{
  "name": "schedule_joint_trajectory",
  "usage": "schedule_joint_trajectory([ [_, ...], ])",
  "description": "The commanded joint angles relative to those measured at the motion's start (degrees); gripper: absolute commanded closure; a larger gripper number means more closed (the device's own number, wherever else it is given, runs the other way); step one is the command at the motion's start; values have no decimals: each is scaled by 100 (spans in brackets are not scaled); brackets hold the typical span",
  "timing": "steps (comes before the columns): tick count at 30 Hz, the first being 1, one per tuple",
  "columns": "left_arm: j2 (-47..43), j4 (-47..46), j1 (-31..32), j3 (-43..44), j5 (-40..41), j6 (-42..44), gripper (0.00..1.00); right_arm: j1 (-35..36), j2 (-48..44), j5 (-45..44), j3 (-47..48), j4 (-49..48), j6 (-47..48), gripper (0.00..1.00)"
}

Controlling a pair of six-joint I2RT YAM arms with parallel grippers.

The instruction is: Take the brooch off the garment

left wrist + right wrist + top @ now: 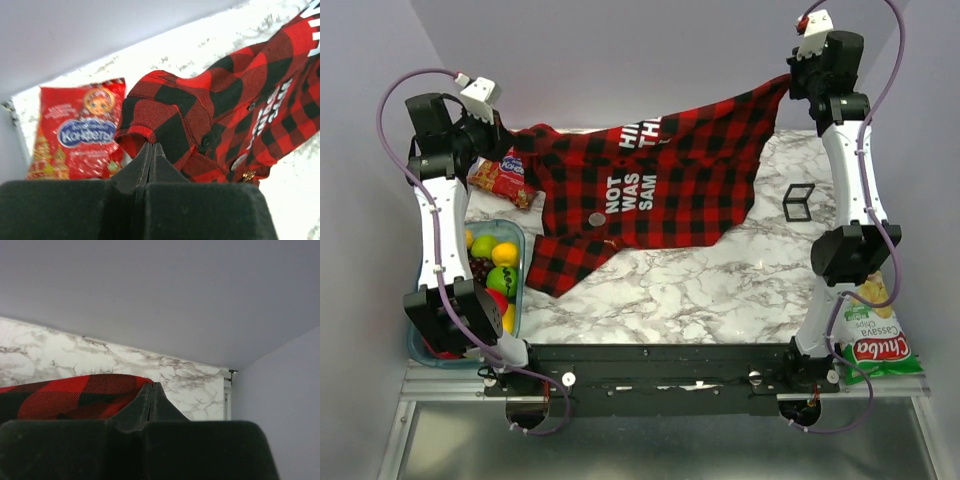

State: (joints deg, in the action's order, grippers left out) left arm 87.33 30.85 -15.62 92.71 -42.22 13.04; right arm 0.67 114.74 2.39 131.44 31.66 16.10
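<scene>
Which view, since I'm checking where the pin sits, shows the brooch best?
Left wrist: the brooch shows as a small gold ornament at the edge of the checked shirt, at lower right. Top external shows only a tiny speck of it, below the white lettering. Right wrist shows shirt cloth only.

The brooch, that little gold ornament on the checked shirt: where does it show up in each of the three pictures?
Top external: the brooch lies left of centre, below the white lettering.
Left wrist: the small gold ornament at lower right, at the shirt's edge.
Right wrist: not in it.
Shared landmark: the checked shirt, visible in all three views.
</scene>
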Motion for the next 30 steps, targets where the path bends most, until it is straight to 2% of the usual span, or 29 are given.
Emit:
schedule_joint_trajectory([
  [1,-198,-782,23,450,398,-214,100,-40,-83,-529,286,-783,104,99],
  [8,-945,-1212,199,451,881,58,100,-40,-540,-898,304,-1319,-1,99],
  [16,-1631,-1292,252,327,996,488,100,-40,-1242,-1057,181,-1417,7,99],
  [25,-2597,-1442,261,72,1101,674,100,-40,-2376,-899,-679,-1329,16,99],
  [30,-3265,-1415,252,-59,1163,761,100,-40,-3438,-679,-1488,-1294,-63,99],
])
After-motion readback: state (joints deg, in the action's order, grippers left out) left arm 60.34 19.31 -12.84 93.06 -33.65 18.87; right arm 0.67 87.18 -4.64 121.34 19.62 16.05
